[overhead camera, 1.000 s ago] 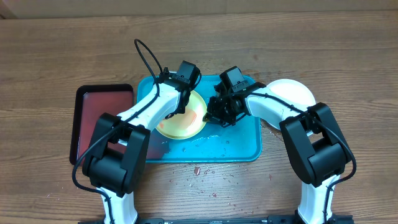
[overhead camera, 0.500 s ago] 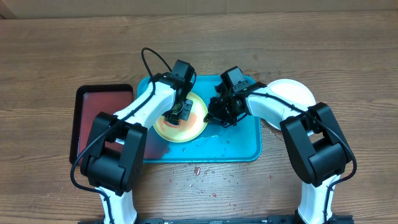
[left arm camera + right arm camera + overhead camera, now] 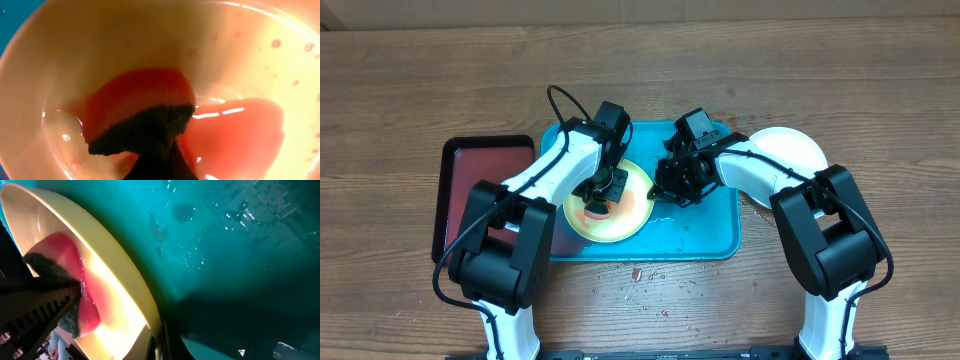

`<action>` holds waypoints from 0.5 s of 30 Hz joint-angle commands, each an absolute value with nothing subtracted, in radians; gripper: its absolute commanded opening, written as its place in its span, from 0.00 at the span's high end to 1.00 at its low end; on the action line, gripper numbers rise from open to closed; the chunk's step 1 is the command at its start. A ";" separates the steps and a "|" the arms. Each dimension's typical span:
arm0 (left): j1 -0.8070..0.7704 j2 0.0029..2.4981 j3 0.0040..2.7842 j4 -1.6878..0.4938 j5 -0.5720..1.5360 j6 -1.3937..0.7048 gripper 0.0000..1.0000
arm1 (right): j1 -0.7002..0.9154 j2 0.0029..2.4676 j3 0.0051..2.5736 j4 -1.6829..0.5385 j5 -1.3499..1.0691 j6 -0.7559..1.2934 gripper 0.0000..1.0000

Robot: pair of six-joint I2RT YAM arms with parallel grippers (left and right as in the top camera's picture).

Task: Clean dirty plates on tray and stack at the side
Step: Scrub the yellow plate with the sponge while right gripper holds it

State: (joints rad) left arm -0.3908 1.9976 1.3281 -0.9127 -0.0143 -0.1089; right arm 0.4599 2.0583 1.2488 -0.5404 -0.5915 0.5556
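The cream-yellow plate (image 3: 623, 222) lies on the turquoise tray (image 3: 705, 228), wet and smeared red (image 3: 235, 135). My left gripper (image 3: 599, 193) is shut on a red sponge with a dark scouring side (image 3: 137, 112) and presses it onto the inside of the plate. My right gripper (image 3: 661, 186) is shut on the plate's right rim (image 3: 125, 280), with its jaws (image 3: 161, 342) clamped over the edge. The sponge also shows in the right wrist view (image 3: 67, 275). The light blue and lime green plates are out of view.
A dark red tray with a black rim (image 3: 485, 190) stands left of the turquoise tray. A pale round dish (image 3: 790, 150) sits on the table at the right, behind my right arm. Red specks (image 3: 638, 272) lie on the wood in front of the tray.
My left gripper has moved with the sponge from the plate's far edge toward its middle. The plate has shifted slightly to the front left. My right gripper has kept its hold.
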 commanded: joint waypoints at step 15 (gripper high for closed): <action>-0.404 2.082 1.267 -1.066 0.185 -0.089 0.96 | 0.456 2.078 1.231 -0.524 -0.559 0.595 0.96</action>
